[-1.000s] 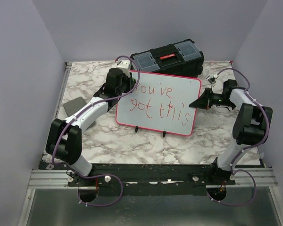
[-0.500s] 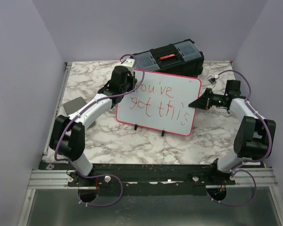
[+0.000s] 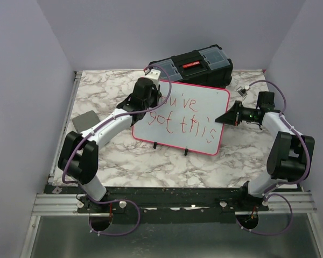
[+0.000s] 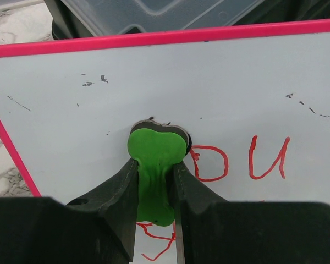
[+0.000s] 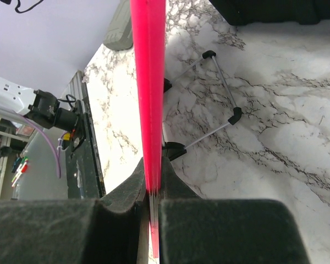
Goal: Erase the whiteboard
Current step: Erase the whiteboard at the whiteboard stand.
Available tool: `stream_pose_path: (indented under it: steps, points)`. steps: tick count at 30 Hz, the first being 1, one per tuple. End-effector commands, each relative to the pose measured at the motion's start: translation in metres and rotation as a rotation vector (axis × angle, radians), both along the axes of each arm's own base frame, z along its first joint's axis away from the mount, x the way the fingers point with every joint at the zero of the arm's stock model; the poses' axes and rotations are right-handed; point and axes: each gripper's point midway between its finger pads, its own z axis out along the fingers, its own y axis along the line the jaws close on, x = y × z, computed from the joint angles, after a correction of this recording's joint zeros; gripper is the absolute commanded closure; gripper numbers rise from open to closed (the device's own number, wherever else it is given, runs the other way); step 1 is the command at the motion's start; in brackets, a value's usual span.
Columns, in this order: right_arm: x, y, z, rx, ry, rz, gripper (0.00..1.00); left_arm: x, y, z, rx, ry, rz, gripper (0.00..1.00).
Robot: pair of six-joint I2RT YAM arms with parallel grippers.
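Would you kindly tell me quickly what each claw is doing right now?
Left claw: closed on the green eraser, held against the whiteboard.
Right claw: closed on the whiteboard's pink edge.

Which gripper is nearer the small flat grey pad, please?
Left. The left gripper, holding a green eraser on the pink-rimmed whiteboard, sits right of the pad; the right gripper clamps the board's far rim.

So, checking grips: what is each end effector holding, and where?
Left end effector grips green eraser by its stem; right end effector clamps whiteboard's right rim.
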Motion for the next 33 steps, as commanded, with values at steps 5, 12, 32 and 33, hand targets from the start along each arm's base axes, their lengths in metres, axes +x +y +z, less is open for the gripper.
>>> stream_pose_path:
  steps: [5, 12, 32, 33]
  points:
    - [0.022, -0.008, 0.002, -0.082, -0.159, -0.014, 0.99, 0.008, 0.036, -0.022, 0.037, 0.08, 0.108, 1.0]
    - [0.023, -0.009, 0.002, -0.083, -0.157, -0.015, 0.99, -0.004, 0.046, -0.042, 0.011, 0.126, 0.185, 1.0]
    - [0.021, -0.008, 0.003, -0.081, -0.158, -0.014, 0.99, 0.024, 0.022, 0.01, -0.103, 0.058, 0.142, 1.0]
    - [0.021, -0.008, 0.003, -0.081, -0.157, -0.013, 0.99, 0.024, 0.022, 0.009, -0.105, 0.063, 0.141, 1.0]
